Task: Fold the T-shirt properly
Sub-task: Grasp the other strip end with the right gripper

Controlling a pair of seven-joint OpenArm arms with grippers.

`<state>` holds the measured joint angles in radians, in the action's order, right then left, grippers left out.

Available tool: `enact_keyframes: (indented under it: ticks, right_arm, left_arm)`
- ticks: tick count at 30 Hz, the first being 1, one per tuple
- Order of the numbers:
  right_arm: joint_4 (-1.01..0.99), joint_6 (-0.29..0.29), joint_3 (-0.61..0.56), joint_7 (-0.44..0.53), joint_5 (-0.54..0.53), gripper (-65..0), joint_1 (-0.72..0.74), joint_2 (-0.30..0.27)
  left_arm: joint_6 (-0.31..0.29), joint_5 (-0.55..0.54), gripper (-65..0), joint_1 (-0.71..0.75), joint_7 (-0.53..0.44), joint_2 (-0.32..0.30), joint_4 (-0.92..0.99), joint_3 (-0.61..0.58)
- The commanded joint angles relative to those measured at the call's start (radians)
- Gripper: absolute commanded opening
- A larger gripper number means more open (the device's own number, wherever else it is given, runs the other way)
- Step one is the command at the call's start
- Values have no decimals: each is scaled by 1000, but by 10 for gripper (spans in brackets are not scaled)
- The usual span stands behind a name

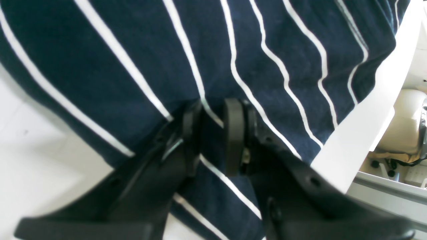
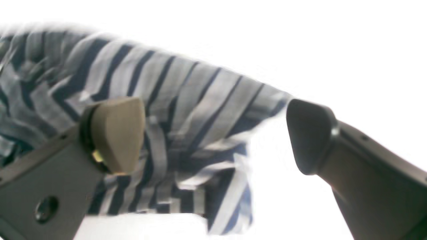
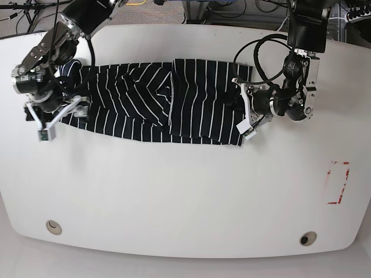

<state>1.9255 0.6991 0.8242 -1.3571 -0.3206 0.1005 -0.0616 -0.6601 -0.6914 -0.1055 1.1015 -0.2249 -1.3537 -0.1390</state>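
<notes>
Striped T-shirt (image 3: 168, 107) between both hands

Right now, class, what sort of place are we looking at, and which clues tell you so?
Probably a robotics lab or workshop: two robot arms work over a white table holding only a striped T-shirt, with loose cables and equipment stands along its far edge.
</notes>
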Motion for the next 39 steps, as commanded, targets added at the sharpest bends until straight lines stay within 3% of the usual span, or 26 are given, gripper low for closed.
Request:
enact_keyframes:
  ticks: [1, 10, 21, 27, 39]
  right_arm:
    - [-33, -1, 71, -28, -38, 0, 51, -11]
    - [-268, -1, 234, -39, -163, 0, 87, -111]
    - [-628, -1, 269, 34, -275, 0, 46, -238]
    - [-662, -1, 232, 40, -340, 0, 18, -234]
    - [-617, -1, 129, 41, -351, 0, -11, -111]
  left_arm:
    - [15, 91, -542, 0, 47, -9, 6, -1]
    - [15, 91, -542, 0, 47, -9, 6, -1]
    - [15, 91, -542, 2, 47, -11, 6, -1]
    - [15, 92, -542, 2, 47, -11, 6, -1]
    - [15, 92, -542, -1, 48, -11, 6, -1]
